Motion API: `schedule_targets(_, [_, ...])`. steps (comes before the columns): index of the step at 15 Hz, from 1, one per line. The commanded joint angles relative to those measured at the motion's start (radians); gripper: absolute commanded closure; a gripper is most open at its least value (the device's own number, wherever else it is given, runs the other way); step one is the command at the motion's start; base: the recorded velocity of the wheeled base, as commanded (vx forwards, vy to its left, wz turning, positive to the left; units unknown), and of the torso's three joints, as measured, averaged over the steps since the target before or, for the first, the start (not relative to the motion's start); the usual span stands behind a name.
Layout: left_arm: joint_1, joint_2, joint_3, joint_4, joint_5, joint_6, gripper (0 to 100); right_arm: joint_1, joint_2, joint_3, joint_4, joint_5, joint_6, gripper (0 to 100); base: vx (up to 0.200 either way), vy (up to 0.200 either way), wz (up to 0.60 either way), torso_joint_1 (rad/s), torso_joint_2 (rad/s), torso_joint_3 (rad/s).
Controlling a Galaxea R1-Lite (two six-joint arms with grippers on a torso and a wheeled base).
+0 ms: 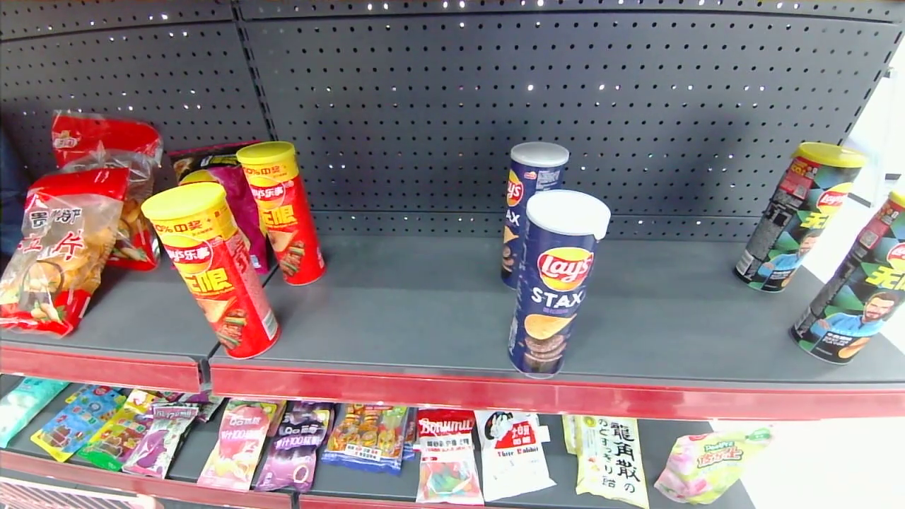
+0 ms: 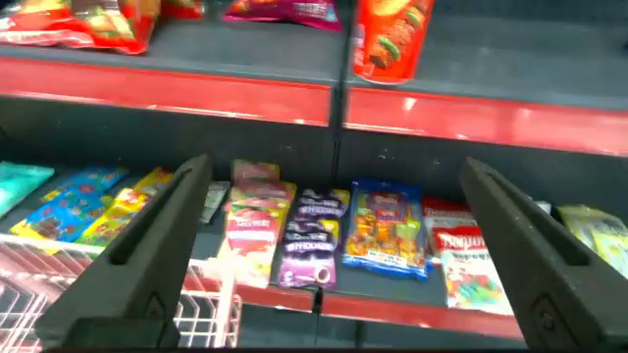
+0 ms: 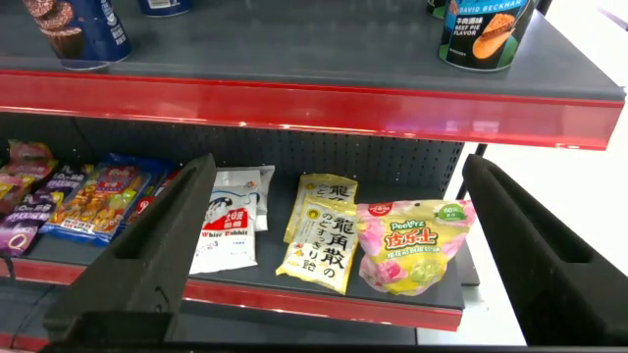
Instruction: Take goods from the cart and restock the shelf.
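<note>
While upright, navy white-lidded can [image 1: 555,283]

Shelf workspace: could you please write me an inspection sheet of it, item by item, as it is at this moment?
Surface: grey upper shelf with a red front lip, much bare space in the middle.
Job's things: red tubes at left, blue tubes in the middle, dark tubes at right, two of each, all upright; snack bags at far left.
Clutter: nothing seen.
Grippers: left gripper and right gripper open, empty, before the lower shelf.
Cables: nothing seen.
Surroundings: pegboard panel behind; flat packets on the lower shelf; white wire grid, perhaps the cart.
</note>
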Motion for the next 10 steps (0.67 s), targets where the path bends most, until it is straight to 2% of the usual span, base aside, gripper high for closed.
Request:
schedule_targets(1, [-0.002,0.004,0.002,0.003,-0.056,0.013,0,0.0,0.0,0.0,0.0,0.0,0.0,0,0.0,0.0,0.0,0.0,0.0,0.0])
schedule_targets(3, [-0.001,-0.001,0.002,0.003,-0.051,0.015,0,0.0,0.0,0.0,0.0,0.0,0.0,0,0.0,0.0,0.0,0.0,0.0,0.0])
schedule_targets(4, [-0.001,-0.001,0.002,0.003,-0.024,0.007,0,0.0,0.0,0.0,0.0,0.0,0.0,0,0.0,0.0,0.0,0.0,0.0,0.0])
schedule_targets(6, [-0.001,-0.001,0.002,0.003,-0.013,0.009,0,0.0,0.0,0.0,0.0,0.0,0.0,0,0.0,0.0,0.0,0.0,0.0,0.0])
schedule_targets(8, [-0.001,-0.001,0.002,0.004,-0.016,0.036,0,0.0,0.0,0.0,0.0,0.0,-0.007,0,0.0,0.0,0.0,0.0,0.0,0.0])
schedule_targets(10, [-0.001,-0.001,0.002,0.004,-0.02,0.038,0,0.0,0.0,0.0,0.0,0.0,-0.003,0,0.0,0.0,0.0,0.0,0.0,0.0])
